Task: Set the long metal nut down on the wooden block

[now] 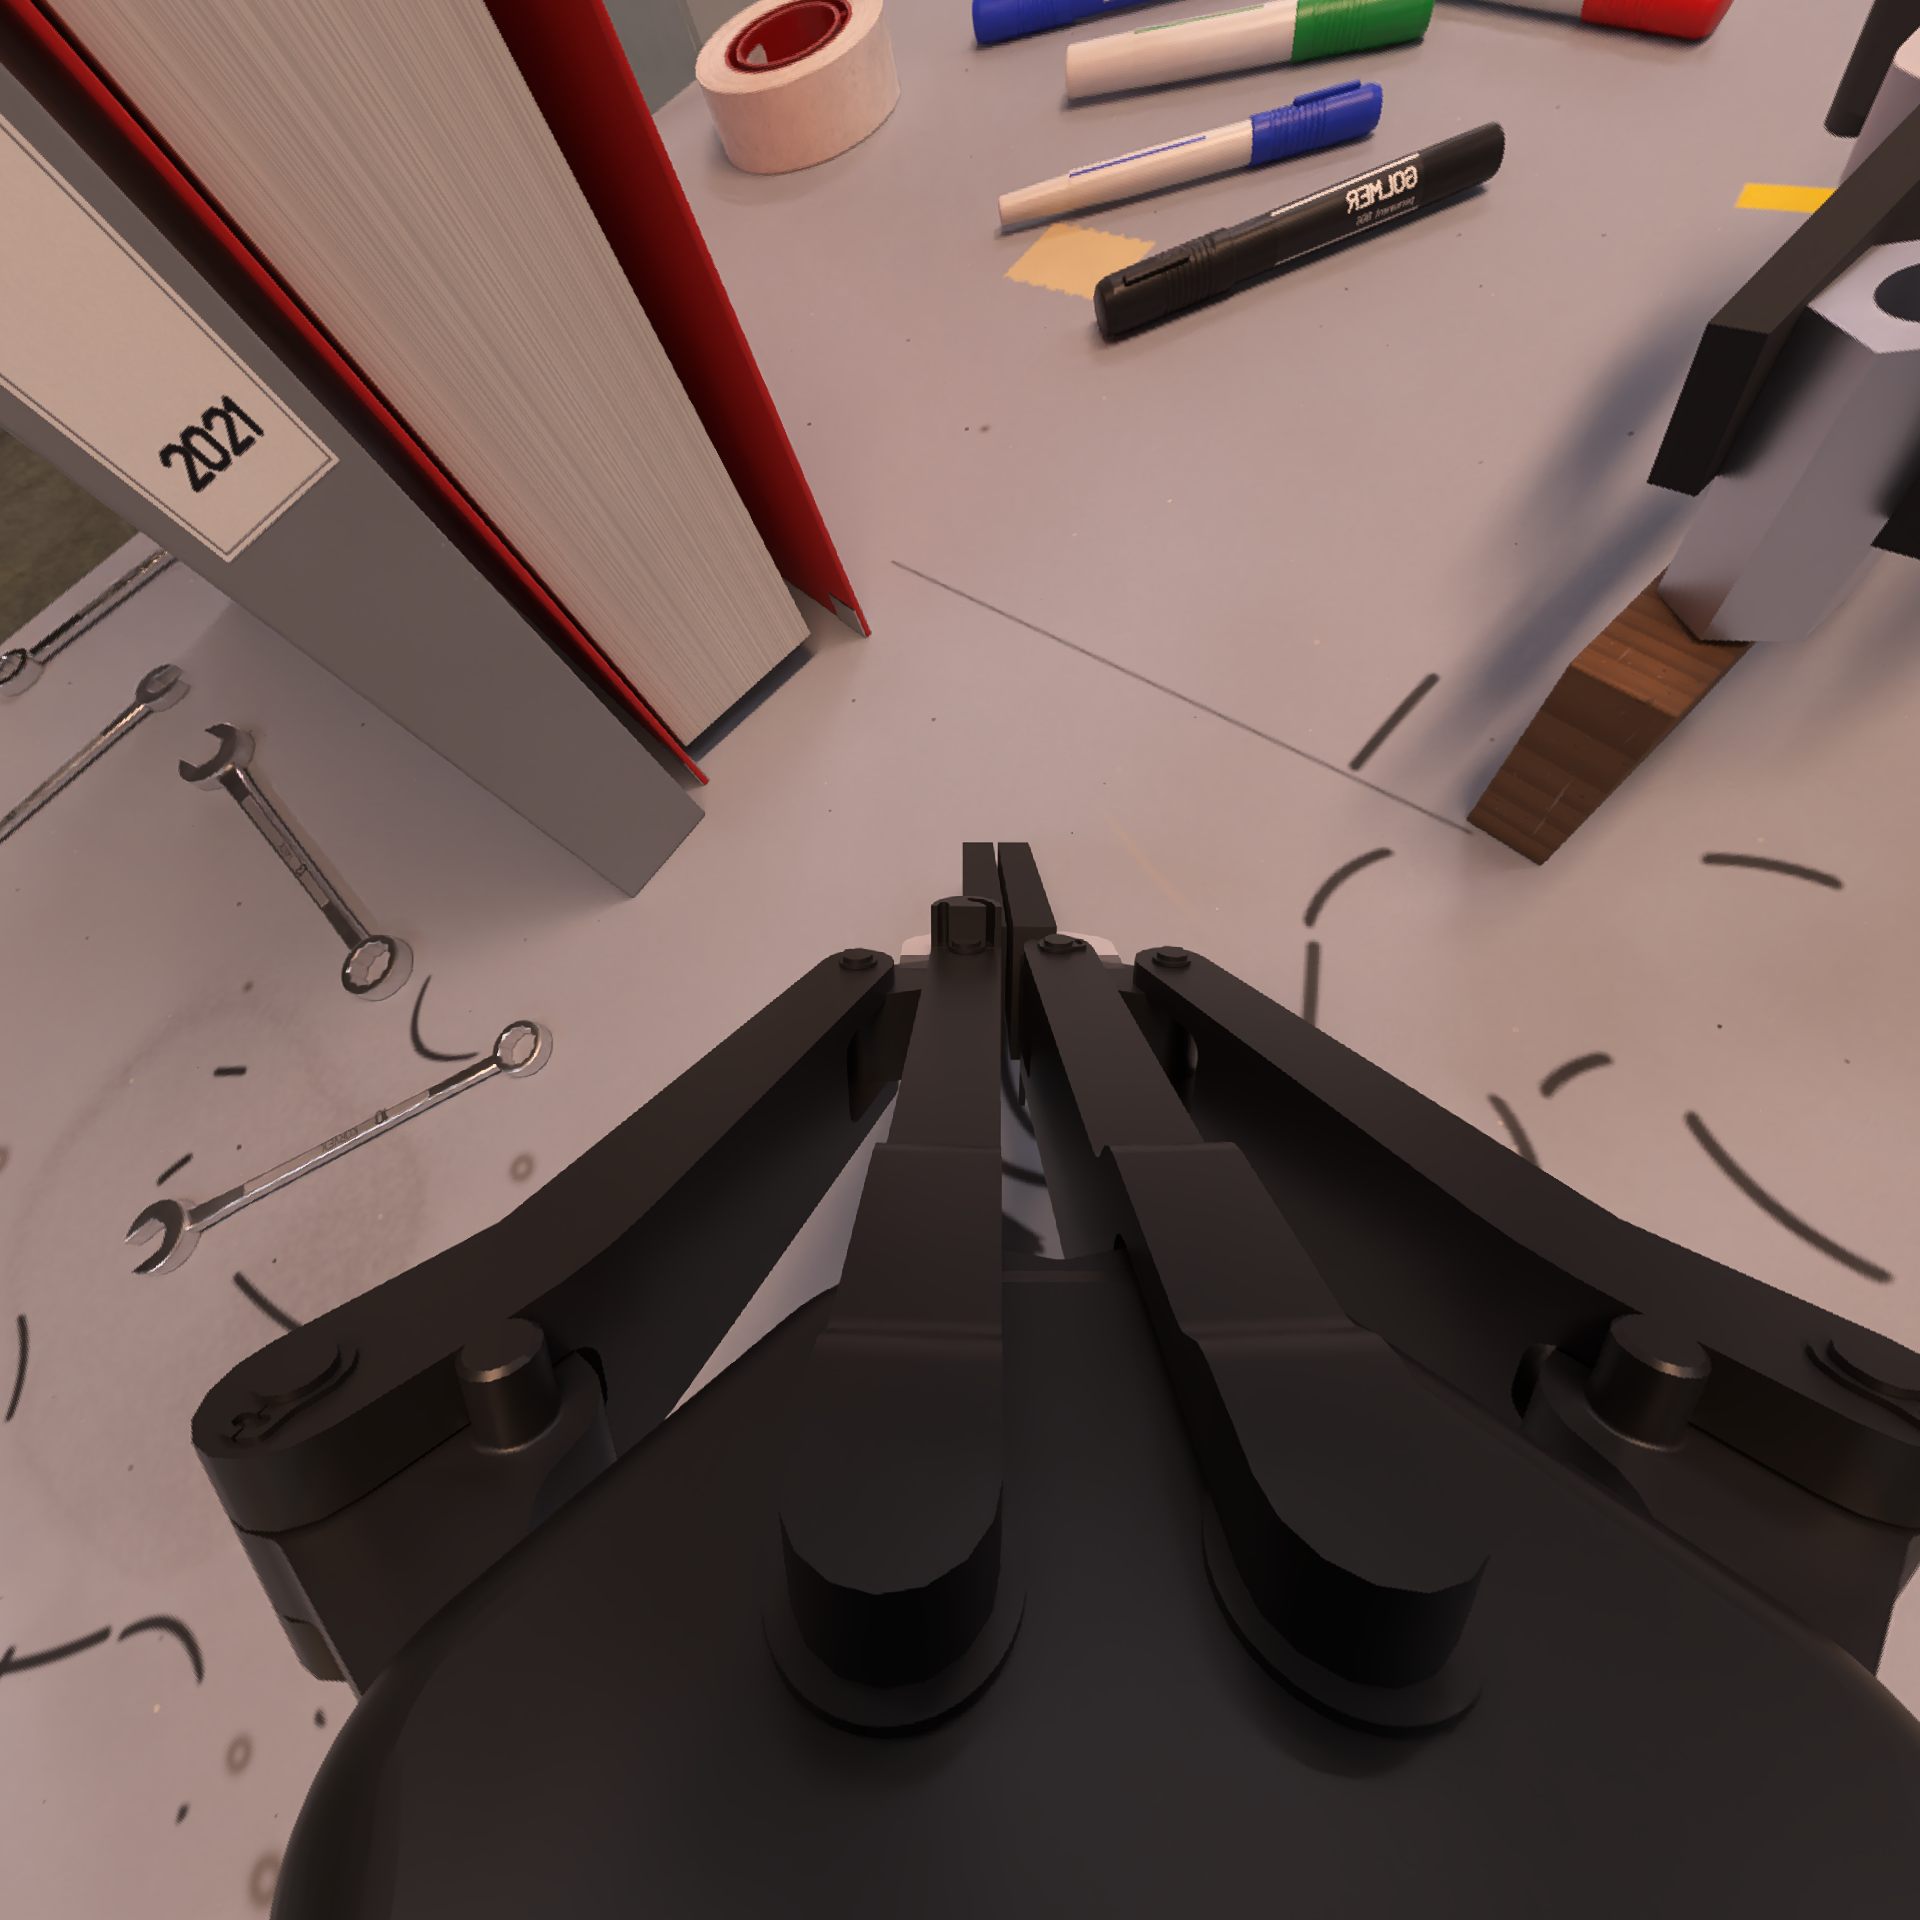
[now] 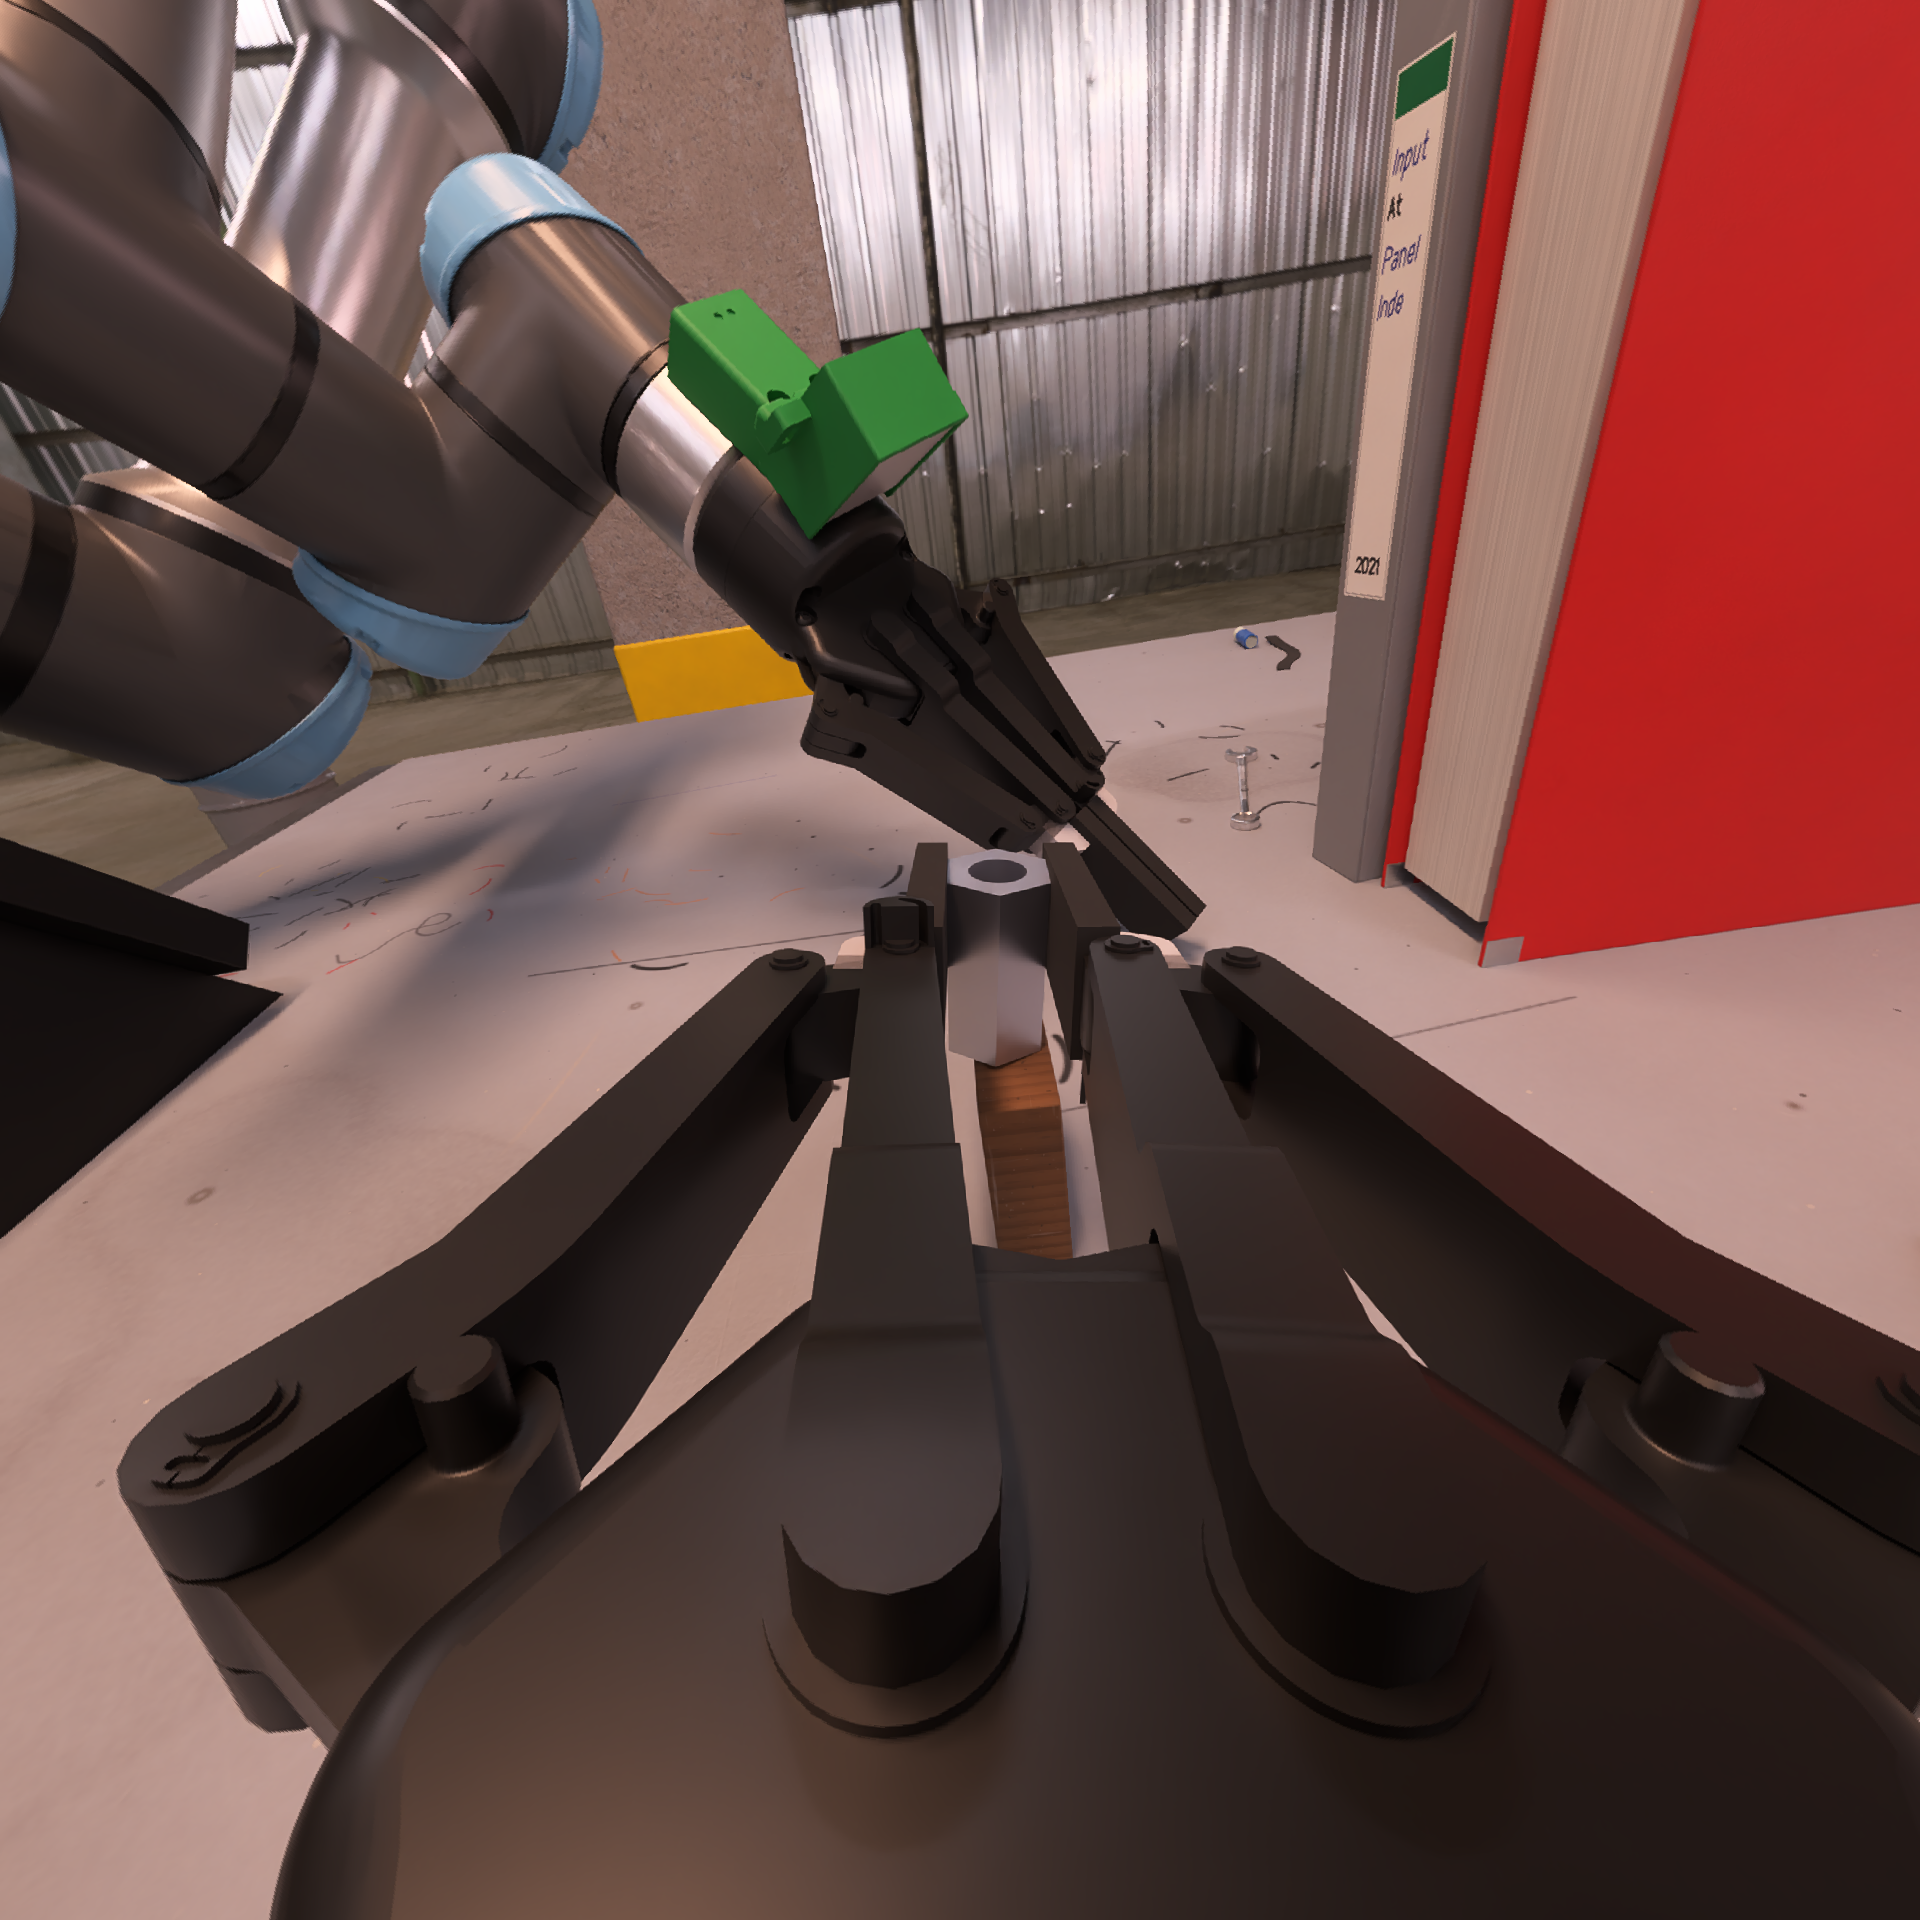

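Note:
The long metal nut (image 2: pixel 995 961) is a grey hexagonal sleeve held upright between the fingers of my right gripper (image 2: pixel 995 883), which is shut on it. Its lower end sits at the top of the wooden block (image 2: pixel 1029 1164); I cannot tell if they touch. In the left wrist view the nut (image 1: pixel 1797 488) and block (image 1: pixel 1600 727) show at the far right, with a black finger of the right gripper across the nut. My left gripper (image 1: pixel 997 868) is shut and empty above the table, left of the block. It also shows in the right wrist view (image 2: pixel 1143 873), just behind the nut.
A grey binder (image 1: pixel 343 582) and a red book (image 1: pixel 582 343) stand upright at the left. Several wrenches (image 1: pixel 301 852) lie left of my left gripper. Markers (image 1: pixel 1299 229) and a tape roll (image 1: pixel 800 83) lie at the back. One wrench lies beside the binder (image 2: pixel 1371 520).

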